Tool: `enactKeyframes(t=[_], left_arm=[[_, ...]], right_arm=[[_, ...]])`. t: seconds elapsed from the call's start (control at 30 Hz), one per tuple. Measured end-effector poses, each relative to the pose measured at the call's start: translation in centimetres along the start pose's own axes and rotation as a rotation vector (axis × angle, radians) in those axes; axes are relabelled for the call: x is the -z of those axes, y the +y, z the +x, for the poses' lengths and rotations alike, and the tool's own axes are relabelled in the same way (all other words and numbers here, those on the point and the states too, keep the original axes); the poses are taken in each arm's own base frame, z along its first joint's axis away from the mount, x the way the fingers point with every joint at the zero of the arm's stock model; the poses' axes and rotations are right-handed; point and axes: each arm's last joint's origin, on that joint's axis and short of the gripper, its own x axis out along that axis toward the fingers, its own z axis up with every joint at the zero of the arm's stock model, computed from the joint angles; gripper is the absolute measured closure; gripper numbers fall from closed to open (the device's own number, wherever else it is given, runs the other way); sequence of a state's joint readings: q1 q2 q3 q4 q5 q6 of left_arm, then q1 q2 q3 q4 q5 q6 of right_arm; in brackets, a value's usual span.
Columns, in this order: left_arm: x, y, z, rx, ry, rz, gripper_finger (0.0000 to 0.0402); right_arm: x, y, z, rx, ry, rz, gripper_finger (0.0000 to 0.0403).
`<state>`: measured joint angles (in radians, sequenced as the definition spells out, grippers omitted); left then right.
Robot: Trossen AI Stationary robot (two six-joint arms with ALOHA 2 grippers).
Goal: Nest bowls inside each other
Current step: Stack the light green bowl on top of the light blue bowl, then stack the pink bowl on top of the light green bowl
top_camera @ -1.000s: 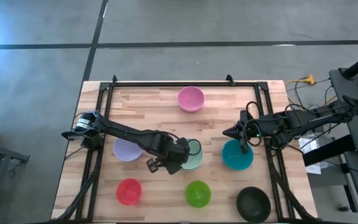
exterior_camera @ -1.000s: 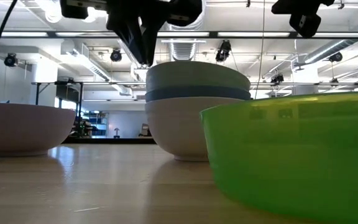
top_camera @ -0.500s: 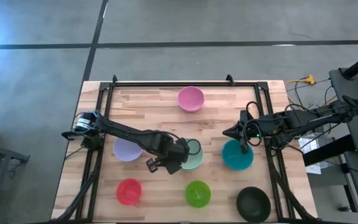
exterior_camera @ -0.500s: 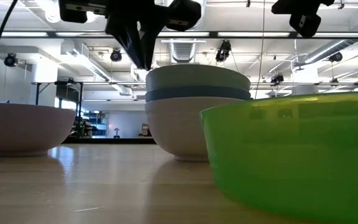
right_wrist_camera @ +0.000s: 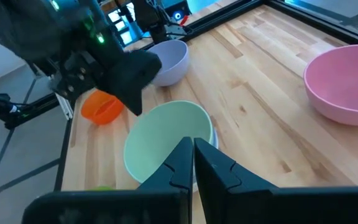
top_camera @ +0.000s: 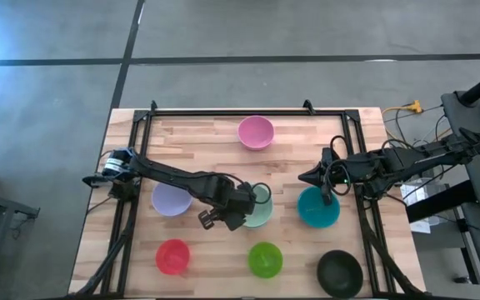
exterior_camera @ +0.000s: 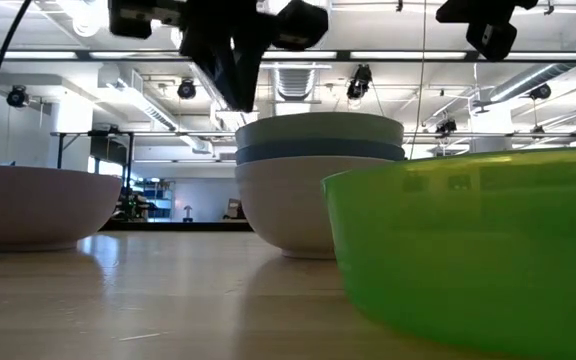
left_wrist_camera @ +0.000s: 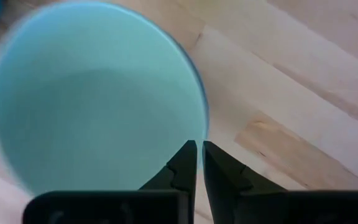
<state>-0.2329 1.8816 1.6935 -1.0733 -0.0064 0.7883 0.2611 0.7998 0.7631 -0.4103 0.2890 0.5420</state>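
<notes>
A stack of three bowls (top_camera: 259,208) stands mid-table: pale green (exterior_camera: 318,128) on top, blue (exterior_camera: 318,152) under it, white (exterior_camera: 298,205) at the bottom, resting on the wood. My left gripper (top_camera: 242,206) is shut and points steeply down right over the top bowl's left rim (left_wrist_camera: 201,106). My right gripper (top_camera: 304,177) is shut and empty, held high near the teal bowl (top_camera: 317,208). Pink (top_camera: 255,132), lavender (top_camera: 171,200), red (top_camera: 173,256), bright green (top_camera: 265,259) and black (top_camera: 340,272) bowls stand singly on the table. My left gripper's shut fingertips (exterior_camera: 240,100) stand from above, pointing down, right over the pale green bowl's rim (exterior_camera: 243,124) on its left side. Whether they touch that rim, I cannot tell.
A dark metal frame (top_camera: 223,111) runs along the table's edges. Bare wood (top_camera: 198,150) lies between the pink bowl and the stack. In the low view the bright green bowl (exterior_camera: 468,250) stands close in front and hides the right side.
The pale green top bowl has sunk lower into the stack, so that less of it shows above the blue bowl's rim. The blue and white bowls have stayed where they were.
</notes>
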Motion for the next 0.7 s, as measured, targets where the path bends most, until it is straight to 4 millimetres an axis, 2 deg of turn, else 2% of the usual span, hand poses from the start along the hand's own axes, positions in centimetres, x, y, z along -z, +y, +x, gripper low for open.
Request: enactKeyframes(t=[0.23, 0.5, 0.6, 0.7], left_arm=[[0.6, 0.7, -1.6, -0.038, -0.03, -0.119, 0.0389], [3.4, 2.0, -4.4, -0.11, -0.114, -0.637, 0.0389], [4.3, 2.0, -5.7, -0.149, -0.203, -0.753, 0.0389], [5.0, 1.1, -7.4, -0.191, -0.345, -0.806, 0.0389]], right_arm=[[0.0, 0.0, 0.0, -0.002, -0.003, 0.014, 0.0394], [-0.5, 0.6, 0.7, -0.033, -0.051, 0.071, 0.0394], [-1.2, 1.1, 1.7, -0.06, -0.117, 0.06, 0.0394], [-2.6, 1.5, 3.0, -0.116, -0.233, 0.104, 0.0394]])
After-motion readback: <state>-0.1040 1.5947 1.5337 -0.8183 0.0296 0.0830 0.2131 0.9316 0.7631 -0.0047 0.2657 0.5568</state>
